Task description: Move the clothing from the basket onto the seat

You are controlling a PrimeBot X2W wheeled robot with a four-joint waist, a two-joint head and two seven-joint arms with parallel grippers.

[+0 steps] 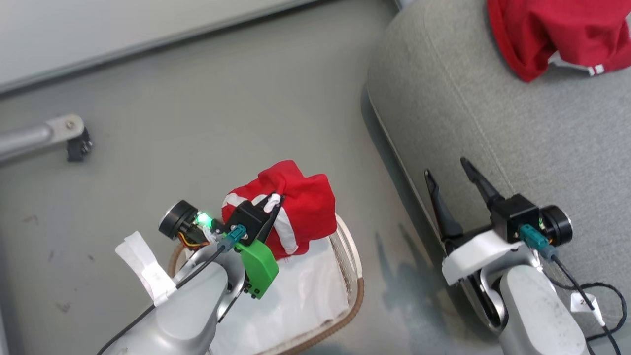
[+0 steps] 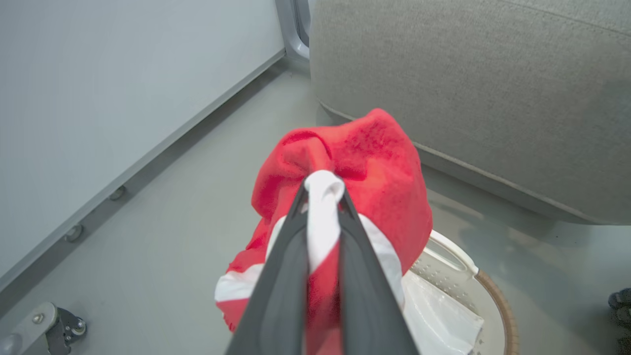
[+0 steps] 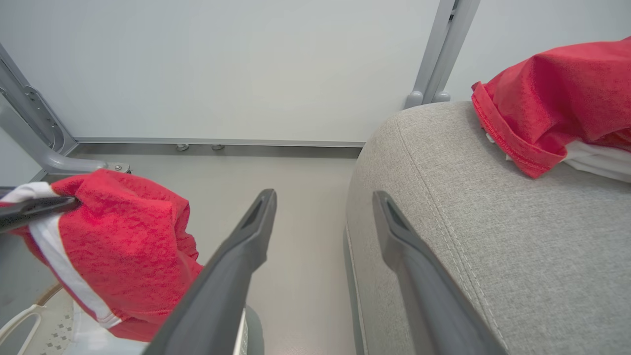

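Observation:
My left gripper (image 1: 275, 198) is shut on a red garment with white stripes (image 1: 300, 207), holding it bunched above the white basket (image 1: 356, 291). In the left wrist view its fingertips (image 2: 301, 197) pinch a white stripe of that garment (image 2: 374, 162). The basket's white liner cloth (image 1: 300, 296) lies bare below. A second red garment (image 1: 562, 29) rests on the grey seat (image 1: 493, 123) at the upper right. My right gripper (image 1: 448, 170) is open, hovering over the seat's front left edge, nothing between its fingers (image 3: 256, 222). The held garment (image 3: 123, 241) hangs at the left of the right wrist view.
Grey floor (image 1: 222, 113) separates the basket from the seat. A metal leg with a caster (image 1: 69, 135) stands at the left. A pale wall panel (image 1: 123, 29) runs along the back. A black cable (image 1: 596, 291) loops above the seat from my right wrist.

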